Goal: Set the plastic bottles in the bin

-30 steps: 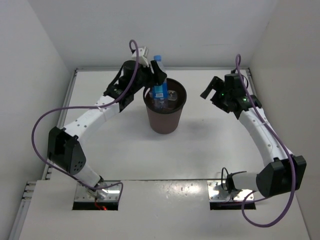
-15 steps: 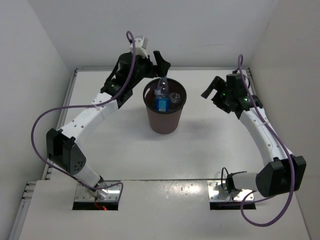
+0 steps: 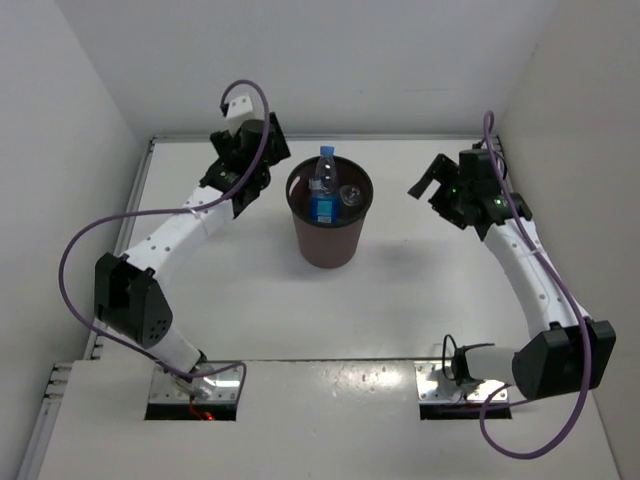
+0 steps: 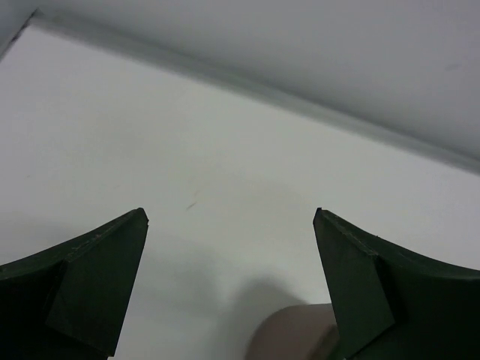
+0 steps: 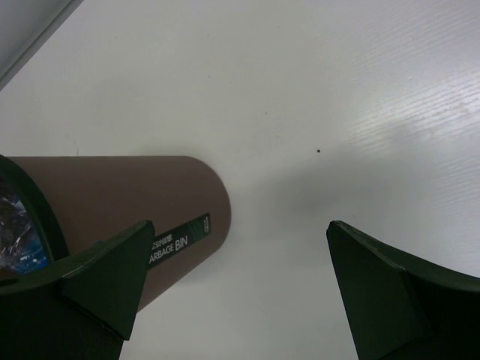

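**A:** Where is everything relative to the left pincer (image 4: 229, 217)?

**B:** Its fingers are spread wide with nothing between them. The round, tapered dark brown plastic bin (image 3: 328, 245) lies just below and to the right of its gap, with only a sliver of wall showing in the wrist view. A clear plastic bottle with a blue label and blue cap (image 3: 320, 195) stands upright inside the bin, its cap poking above the rim. A plain clear plastic bottle (image 3: 350, 193) lies beside it.

**A:** And the right pincer (image 5: 240, 225)?

**B:** Also spread and empty, with the bin off to its left and apart from it. I see only those 2 bottles, and none on the white table (image 3: 400, 290). What lies deeper in the bin is hidden.

**A:** So what does the step call for?

**B:** Probably getting the left arm clear. Lift away from the rim first, then swing sideways, so neither finger clips the protruding cap or tips the bin. Keep the fingers apart, since nothing needs gripping.
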### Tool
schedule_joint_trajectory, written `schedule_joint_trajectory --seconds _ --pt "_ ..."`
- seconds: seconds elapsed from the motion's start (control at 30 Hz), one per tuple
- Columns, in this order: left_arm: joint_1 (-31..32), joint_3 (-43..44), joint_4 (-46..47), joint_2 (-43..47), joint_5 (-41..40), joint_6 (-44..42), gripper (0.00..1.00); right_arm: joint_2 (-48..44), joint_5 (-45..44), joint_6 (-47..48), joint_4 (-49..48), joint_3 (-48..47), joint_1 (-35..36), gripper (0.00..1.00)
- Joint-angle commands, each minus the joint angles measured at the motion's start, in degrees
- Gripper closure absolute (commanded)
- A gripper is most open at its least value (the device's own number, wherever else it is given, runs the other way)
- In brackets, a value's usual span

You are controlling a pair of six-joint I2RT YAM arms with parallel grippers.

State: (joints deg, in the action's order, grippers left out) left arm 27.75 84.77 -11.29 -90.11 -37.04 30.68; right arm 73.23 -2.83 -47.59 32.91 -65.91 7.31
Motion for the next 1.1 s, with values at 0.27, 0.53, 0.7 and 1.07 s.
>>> schedule_joint_trajectory --seconds 0.27,0.53,0.7,1.07 --pt "-15.08 -16.47 -3.13 3.52 -1.74 6.33 0.0 2.18 2.29 2.68 4.54 -5.73 -0.72 0.01" --pt "-22.12 -28.25 8.18 5.38 4.33 -0.44 0.0 4.19 4.07 7.43 9.35 -10.99 -1.25 0.01" --pt "-22.12 -31.6 13.83 6.7 10.92 -1.93 0.0 3.06 3.27 6.47 6.74 -7.13 -1.77 0.01" --pt "-22.12 -33.8 18.06 7.93 17.52 -8.08 0.0 -0.55 4.06 4.79 -0.03 -3.8 -1.16 0.01"
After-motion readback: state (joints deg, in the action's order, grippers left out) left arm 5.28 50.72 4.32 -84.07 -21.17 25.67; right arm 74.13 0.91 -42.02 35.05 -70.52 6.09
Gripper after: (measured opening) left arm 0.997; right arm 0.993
